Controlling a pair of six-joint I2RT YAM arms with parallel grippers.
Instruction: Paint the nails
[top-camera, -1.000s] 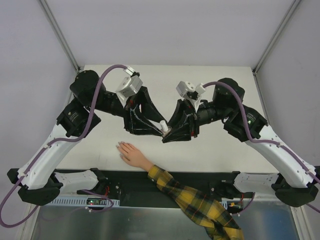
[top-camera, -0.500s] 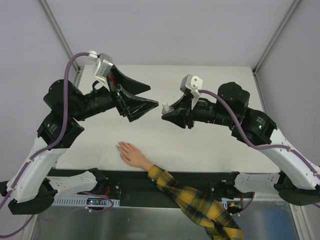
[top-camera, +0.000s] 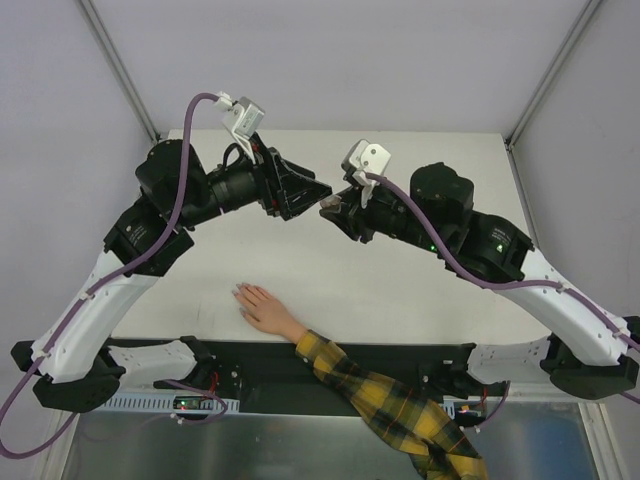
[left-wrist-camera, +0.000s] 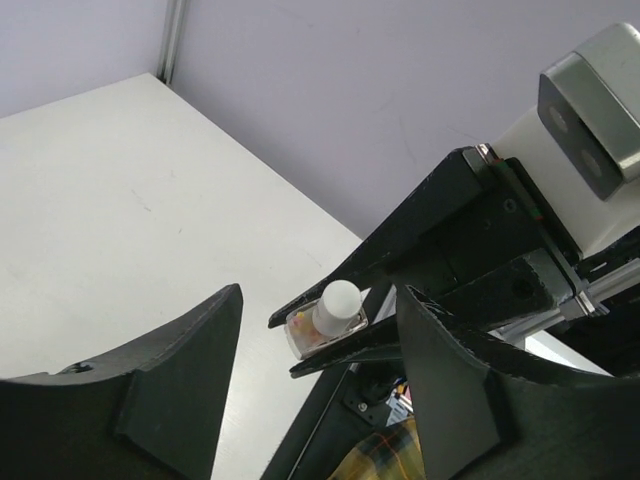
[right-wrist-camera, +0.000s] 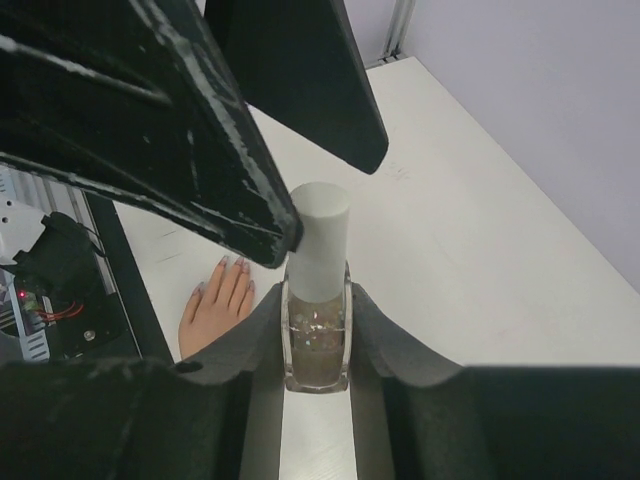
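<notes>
Glass polish bottle held up between two black arms.
The right hand (right-wrist-camera: 317, 318) clamps a small clear square bottle (right-wrist-camera: 317, 352) of glittery polish with a smooth white round cap (right-wrist-camera: 320, 240). The left hand (left-wrist-camera: 316, 296) is spread wide around the cap. The nails (top-camera: 240, 293) tip a flesh-coloured model hand (top-camera: 263, 309), plaid sleeve (top-camera: 390, 400), flat on the pale worktop (top-camera: 420, 290), well apart.

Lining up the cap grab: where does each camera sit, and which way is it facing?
Top external: above and behind, looking down on the table, both arms, mannequin hand.
Left wrist: looks past the open left gripper at the polish bottle.
Right wrist: looks along the right gripper clamping the bottle; mannequin hand beyond.
Both wrist views share the bottle.
</notes>
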